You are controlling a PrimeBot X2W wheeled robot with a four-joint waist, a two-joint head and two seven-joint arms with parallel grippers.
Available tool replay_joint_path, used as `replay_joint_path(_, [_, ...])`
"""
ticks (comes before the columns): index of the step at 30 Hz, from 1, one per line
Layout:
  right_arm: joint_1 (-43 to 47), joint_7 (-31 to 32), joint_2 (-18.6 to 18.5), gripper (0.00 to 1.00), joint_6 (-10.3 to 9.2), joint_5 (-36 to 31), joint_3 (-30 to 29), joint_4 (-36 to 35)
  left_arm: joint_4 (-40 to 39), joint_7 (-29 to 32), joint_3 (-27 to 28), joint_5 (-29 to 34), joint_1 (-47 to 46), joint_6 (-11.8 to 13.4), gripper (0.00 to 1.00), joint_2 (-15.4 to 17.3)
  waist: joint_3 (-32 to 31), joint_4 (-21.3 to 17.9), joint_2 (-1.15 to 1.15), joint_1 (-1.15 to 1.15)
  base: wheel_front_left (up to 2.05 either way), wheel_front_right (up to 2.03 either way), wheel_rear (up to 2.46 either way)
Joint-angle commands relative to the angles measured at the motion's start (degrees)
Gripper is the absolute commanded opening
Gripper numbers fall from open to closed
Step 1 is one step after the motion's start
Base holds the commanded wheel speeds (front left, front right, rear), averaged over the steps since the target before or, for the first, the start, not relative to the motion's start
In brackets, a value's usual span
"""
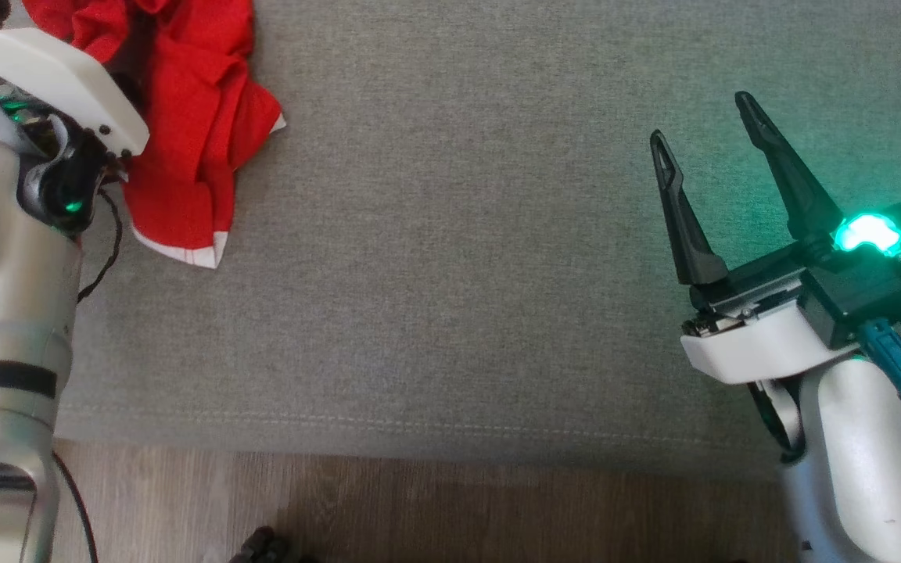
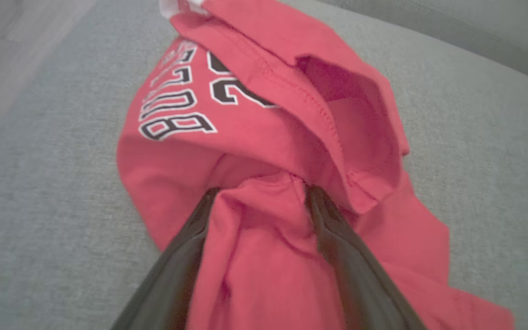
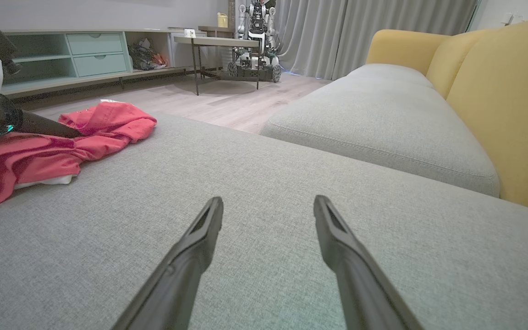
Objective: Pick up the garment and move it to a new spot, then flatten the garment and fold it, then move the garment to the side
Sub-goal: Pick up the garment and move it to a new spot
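Note:
The garment [image 1: 192,117] is a red shirt with white trim, lying crumpled at the far left of the grey cushion [image 1: 450,274]. In the left wrist view the garment [image 2: 255,137] shows black-and-white printed lettering. My left gripper [image 2: 259,192] is open, its two dark fingers pushed into the cloth with a bunched fold between them. In the head view its white wrist housing [image 1: 52,78] covers the fingers. My right gripper [image 1: 702,120] hovers open over bare cushion at the right, far from the shirt. In the right wrist view the garment [image 3: 39,151] lies at the left and my right gripper [image 3: 268,201] holds nothing.
The cushion's front edge [image 1: 419,438] drops to a wooden floor [image 1: 419,508]. A second grey cushion [image 3: 383,119] and the yellow sofa back [image 3: 502,101] lie beyond. A table [image 3: 213,43], another robot [image 3: 255,41] and a shelf unit [image 3: 85,55] stand far off.

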Motion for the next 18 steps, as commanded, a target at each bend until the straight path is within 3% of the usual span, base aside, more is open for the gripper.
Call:
replay_joint_path(1, [-0.97,-0.34,0.66,1.0,-0.02,-0.33,1.34,-2.07,-0.42,0.64,0.43,-0.39,-1.86,-0.33,1.0,3.65,0.11,-0.27,0.0,-0.01,0.0,0.0,0.0])
replay_joint_path(2, [-1.0,-0.41,0.69,1.0,-0.02,-0.33,1.33,-1.99,0.1,1.09,-0.3,-0.73,-2.04,-0.33,1.0,3.68,0.09,-0.39,0.0,-0.01,0.0,0.0,0.0])
replay_joint_path(3, [-1.04,-0.48,0.72,1.0,-0.02,-0.34,1.3,-1.85,0.17,1.46,-1.19,-1.3,-2.13,-0.33,0.41,3.66,0.02,-0.49,0.0,-0.01,0.0,0.0,0.0])
replay_joint_path(4, [-1.05,-0.57,0.75,1.0,-0.02,-0.35,1.24,-1.68,0.08,1.51,-1.86,-2.05,-2.15,-0.33,0.0,3.8,-0.09,-0.55,0.0,-0.01,0.0,0.0,0.0])
replay_joint_path(10, [-1.03,-1.14,0.88,1.0,-0.02,-0.29,0.92,-0.54,0.11,-2.37,-3.39,-4.31,-1.96,-0.34,0.0,5.57,-1.68,-0.64,0.0,-0.01,0.0,0.0,0.0])
replay_joint_path(18, [-0.93,-2.56,1.0,1.0,-0.02,1.18,1.51,2.58,-2.62,-15.89,-3.9,-4.3,-1.78,-0.34,0.0,7.47,-7.11,-0.91,0.0,-0.01,0.0,0.0,0.0])
